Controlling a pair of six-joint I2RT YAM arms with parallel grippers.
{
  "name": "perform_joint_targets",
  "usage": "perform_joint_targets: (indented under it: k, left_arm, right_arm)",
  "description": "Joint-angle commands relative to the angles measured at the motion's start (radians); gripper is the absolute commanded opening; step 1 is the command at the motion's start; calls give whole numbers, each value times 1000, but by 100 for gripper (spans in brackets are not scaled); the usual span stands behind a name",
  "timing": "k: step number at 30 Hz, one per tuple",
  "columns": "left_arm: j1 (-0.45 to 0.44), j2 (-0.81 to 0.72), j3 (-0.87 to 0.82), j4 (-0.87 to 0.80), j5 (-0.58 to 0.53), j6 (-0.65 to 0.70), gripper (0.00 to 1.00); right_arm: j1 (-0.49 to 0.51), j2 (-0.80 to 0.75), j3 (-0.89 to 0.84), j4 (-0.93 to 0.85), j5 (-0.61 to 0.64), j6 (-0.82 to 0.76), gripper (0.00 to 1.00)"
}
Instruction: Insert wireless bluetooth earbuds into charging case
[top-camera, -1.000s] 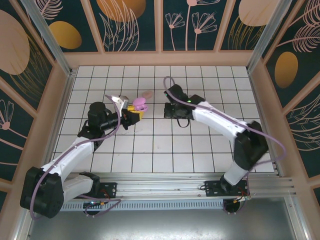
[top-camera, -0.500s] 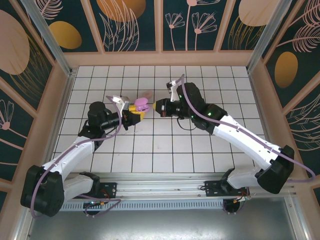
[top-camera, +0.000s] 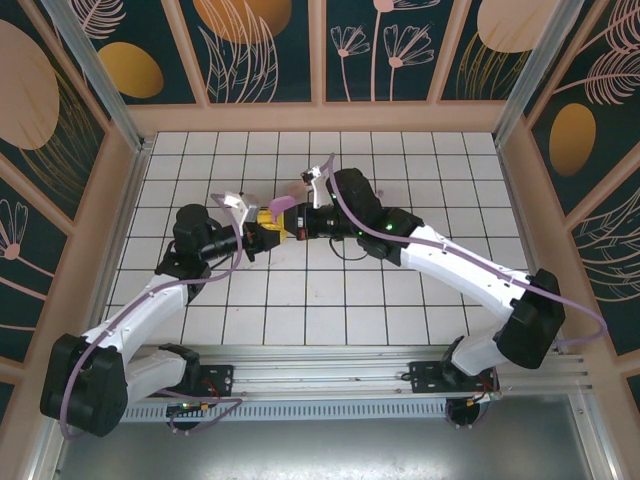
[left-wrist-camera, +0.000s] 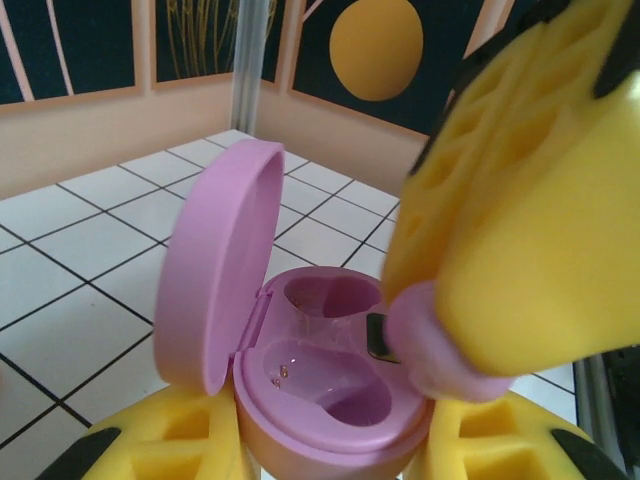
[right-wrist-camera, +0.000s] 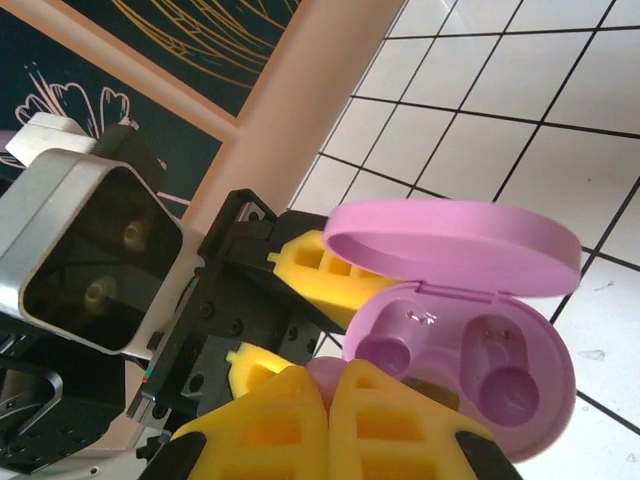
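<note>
earbud pinched tight in the right hand touches the rim of the open case, which the left hand grips.

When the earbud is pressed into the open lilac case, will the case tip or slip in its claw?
Tipping seems unlikely: the left claw clamps the case at both sides of its base. Its smooth glossy shell might slide slightly. The raised lid, on a small hinge, looks the weakest part.

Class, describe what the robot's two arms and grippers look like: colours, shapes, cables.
The left arm and the right arm have white links, black joints and a trailing purple cable each. The left gripper and right gripper carry chunky yellow fingers with hollow cells and black patches.
</note>
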Motion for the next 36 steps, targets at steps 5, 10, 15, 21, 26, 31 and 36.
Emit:
perform_joint_targets:
  k: [5,10,15,21,26,31,36]
  left_arm:
    - [-3,-14,10,59,36,10,11]
    - [-3,-18,13,61,39,10,11]
    - [-3,-27,13,49,23,12,10]
    - [-3,-25,18,54,18,8,10]
    - [-4,-29,19,51,17,6,10]
    - [-3,-36,19,44,14,6,10]
    - [-3,-41,18,39,12,5,10]
  right_arm:
    - [12,37,57,13,14,-12,2]
    - [12,43,57,4,35,-14,2]
    - [13,45,43,-21,30,-8,3]
    - [16,52,26,-61,47,-8,12]
    - [26,43,44,-107,125,-14,23]
    - [28,35,63,-142,187,-23,26]
    - [27,41,74,-151,187,-25,28]
